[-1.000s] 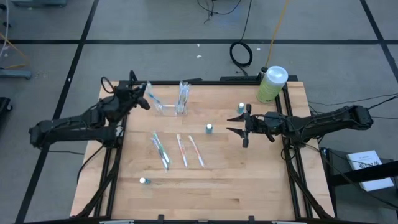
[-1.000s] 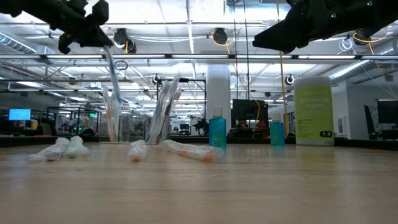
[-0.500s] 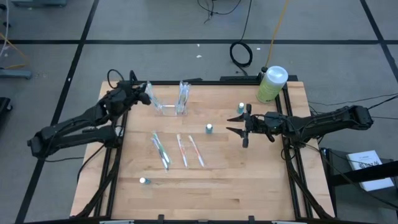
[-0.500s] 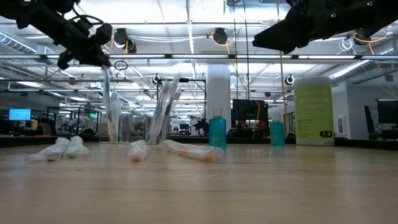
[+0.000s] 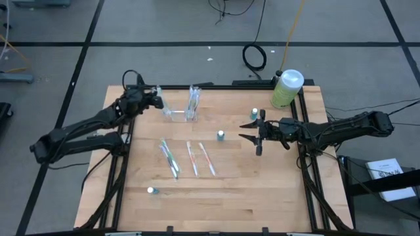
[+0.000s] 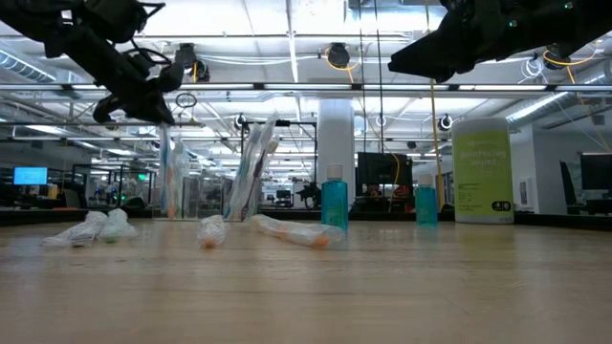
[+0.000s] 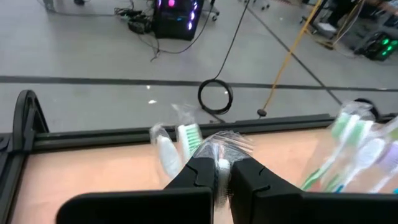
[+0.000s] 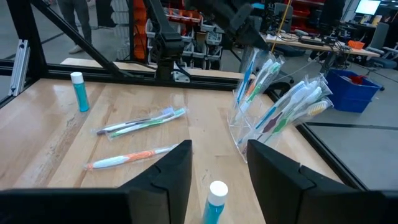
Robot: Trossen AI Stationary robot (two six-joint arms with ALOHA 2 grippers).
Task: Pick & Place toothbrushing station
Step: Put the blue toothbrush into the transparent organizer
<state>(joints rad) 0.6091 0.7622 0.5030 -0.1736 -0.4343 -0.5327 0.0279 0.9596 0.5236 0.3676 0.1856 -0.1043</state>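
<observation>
Wooden tabletop point(image 5: 262, 196) fills the middle of the high view. Green bottle point(image 5: 286, 88) with white cap stands at its upper right corner. Toothbrushing station point(image 5: 182, 108), clear holder with wrapped brushes standing in it, sits in the upper left part of the tabletop.

Left pincer point(image 5: 155, 100) is just left of the station's left end, above it in the low view point(image 6: 153, 100), fingers together on a wrapped toothbrush point(image 7: 186, 140) that hangs down at the station's left compartment.

Right pincer point(image 5: 252, 134) hovers right of centre, well apart from the station, fingers partly apart, nothing between them.

Wrapped toothbrushes point(image 5: 189, 158) lie loose in the tabletop's middle. Small blue bottles: one point(image 5: 221, 135) just left of the right pincer, one point(image 5: 254, 114) above it, one point(image 5: 151, 191) at lower left.
</observation>
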